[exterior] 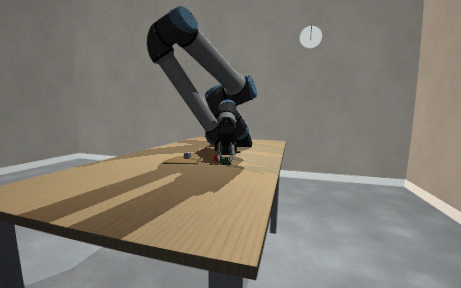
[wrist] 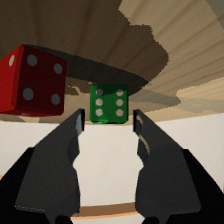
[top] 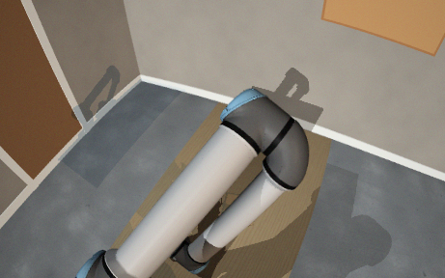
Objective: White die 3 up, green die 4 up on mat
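The gripper stood partly open, with a visible gap between each fingertip and the green die, so it held nothing. That die lay just beyond the fingertips, centred between them. Its face toward the wrist camera showed six pips; which number was on top could not be told from these views. The red die sat near it, off to the left of the fingers in the wrist view, apart from both the die and the jaws, with a four-pip face toward the camera.

In the exterior view the arm reached down to the table, and the gripper was low over the red and green dice. The white die rested well off to the left of the gripper there, on or at the edge of a thin flat patch that was probably the mat; the picture was too small to settle it. Its top number could not be read.

As a judgement, the task was somewhere in its middle. The green die looked just set down, perhaps after a turn, and appeared to lie off the mat. It would likely need checking for a 4 on top and moving onto the mat. The white die's state was unknown. The red die should be left alone.
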